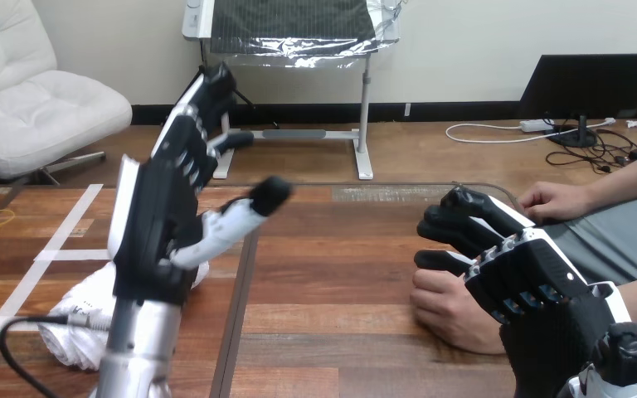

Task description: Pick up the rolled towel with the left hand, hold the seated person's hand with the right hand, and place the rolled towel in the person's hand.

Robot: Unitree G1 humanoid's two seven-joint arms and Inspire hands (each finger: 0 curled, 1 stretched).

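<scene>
The left hand (159, 220) is raised above the left part of the counter (340, 282); it is wide open, with its fingers (195, 124) straight and pointing up and slightly to the right in the frame and its thumb (245, 211) stretched to the right; it holds nothing and touches nothing. The rolled towel (79, 319) lies on the counter in the lower left of the frame, partly hidden behind the left forearm. In the lower right, the right hand (522, 274) lies over the person's hand (452, 311), which rests on the counter; the two seem to touch, but whether the right hand grips it I cannot tell. The person's other hand (554, 201) rests further up at the right, apart from both robot hands.
</scene>
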